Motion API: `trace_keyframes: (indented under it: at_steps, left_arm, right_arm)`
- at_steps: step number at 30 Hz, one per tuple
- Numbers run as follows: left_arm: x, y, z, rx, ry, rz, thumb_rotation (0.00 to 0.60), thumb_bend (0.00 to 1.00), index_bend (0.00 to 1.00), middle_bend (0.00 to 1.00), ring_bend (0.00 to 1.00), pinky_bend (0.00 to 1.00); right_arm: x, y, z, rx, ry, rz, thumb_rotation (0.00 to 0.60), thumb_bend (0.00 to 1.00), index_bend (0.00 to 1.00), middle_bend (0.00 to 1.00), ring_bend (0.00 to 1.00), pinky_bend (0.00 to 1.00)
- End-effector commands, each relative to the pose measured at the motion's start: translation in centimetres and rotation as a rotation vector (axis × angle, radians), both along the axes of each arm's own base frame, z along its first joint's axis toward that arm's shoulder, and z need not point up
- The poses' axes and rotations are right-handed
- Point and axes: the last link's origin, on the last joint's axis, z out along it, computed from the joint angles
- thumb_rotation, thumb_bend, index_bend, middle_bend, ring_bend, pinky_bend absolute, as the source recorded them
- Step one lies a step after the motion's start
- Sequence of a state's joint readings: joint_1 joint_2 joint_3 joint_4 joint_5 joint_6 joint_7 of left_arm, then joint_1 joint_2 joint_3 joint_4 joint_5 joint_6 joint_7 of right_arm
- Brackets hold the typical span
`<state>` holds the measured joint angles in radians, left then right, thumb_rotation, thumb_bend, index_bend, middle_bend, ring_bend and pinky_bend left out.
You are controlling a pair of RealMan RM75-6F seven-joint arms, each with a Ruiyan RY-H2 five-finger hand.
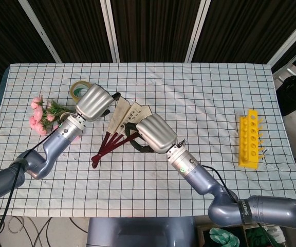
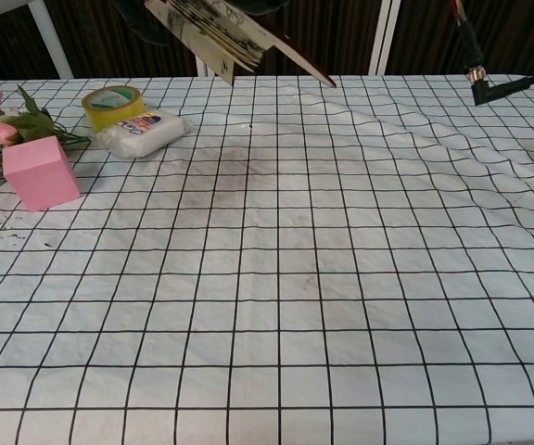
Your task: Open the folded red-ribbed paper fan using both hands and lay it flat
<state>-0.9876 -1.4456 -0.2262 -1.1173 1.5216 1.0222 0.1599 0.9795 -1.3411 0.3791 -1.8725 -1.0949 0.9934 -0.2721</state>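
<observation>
The paper fan is partly spread, with cream leaves at the top and dark red ribs meeting at the lower left. My left hand holds its left edge and my right hand grips its right side; both hide much of the paper. The chest view shows the fan raised well above the table at the top edge, leaves still bunched close together and one red rib sticking out to the right. Only dark parts of the hands show behind it there.
A yellow tape roll, a white packet, a pink block and pink flowers lie at the left. A yellow rack stands at the far right. The checked tablecloth is wrinkled on the right.
</observation>
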Motion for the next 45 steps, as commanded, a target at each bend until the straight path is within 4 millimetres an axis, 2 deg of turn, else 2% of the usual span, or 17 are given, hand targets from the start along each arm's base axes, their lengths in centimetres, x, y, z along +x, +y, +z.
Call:
trace_keyframes:
  at_steps: [1, 5, 10, 20, 25, 28, 38, 45]
  left_arm:
    - [0.1, 0.1, -0.1, -0.001, -0.002, 0.008, 0.6, 0.12, 0.47, 0.87, 0.84, 0.83]
    - [0.4, 0.2, -0.5, -0.007, 0.004, 0.009, 0.6, 0.12, 0.48, 0.87, 0.84, 0.83]
    - [0.8, 0.2, -1.2, -0.018, 0.005, 0.005, 0.6, 0.19, 0.48, 0.87, 0.84, 0.83]
    - [1.2, 0.1, -2.3, -0.039, -0.002, 0.004, 0.6, 0.2, 0.5, 0.87, 0.84, 0.83]
    - [1.3, 0.0, -2.7, -0.043, -0.016, 0.0, 0.6, 0.37, 0.65, 0.91, 0.87, 0.84]
    - [1.4, -0.1, -2.8, -0.043, -0.028, -0.006, 0.6, 0.42, 0.71, 0.94, 0.88, 0.84]
    - [1.3, -0.1, -2.3, -0.03, -0.065, -0.021, 0.6, 0.44, 0.75, 0.95, 0.89, 0.85]
    - [0.7, -0.2, -1.3, -0.011, -0.067, -0.029, 0.6, 0.44, 0.76, 0.95, 0.89, 0.85]
  right_arm:
    - [0.0, 0.1, -0.1, 0.002, -0.002, 0.002, 0.6, 0.66, 0.93, 0.98, 1.0, 0.92]
    - [0.3, 0.2, 0.0, 0.003, -0.009, 0.008, 0.6, 0.66, 0.93, 0.98, 1.0, 0.92]
    - [0.5, 0.2, 0.1, 0.01, -0.022, 0.006, 0.6, 0.66, 0.93, 0.98, 1.0, 0.92]
    - [0.5, 0.2, 0.0, 0.02, -0.029, -0.006, 0.6, 0.66, 0.93, 0.98, 1.0, 0.92]
    - [0.4, 0.3, 0.0, 0.023, -0.034, -0.011, 0.6, 0.66, 0.93, 0.98, 1.0, 0.92]
    - [0.4, 0.3, 0.0, 0.027, -0.039, -0.017, 0.6, 0.66, 0.93, 0.98, 1.0, 0.92]
    - [0.2, 0.3, 0.3, 0.022, -0.047, -0.022, 0.6, 0.66, 0.93, 0.98, 1.0, 0.92]
    - [-1.0, -0.2, 0.8, -0.008, -0.025, -0.048, 0.6, 0.66, 0.93, 0.98, 1.0, 0.92]
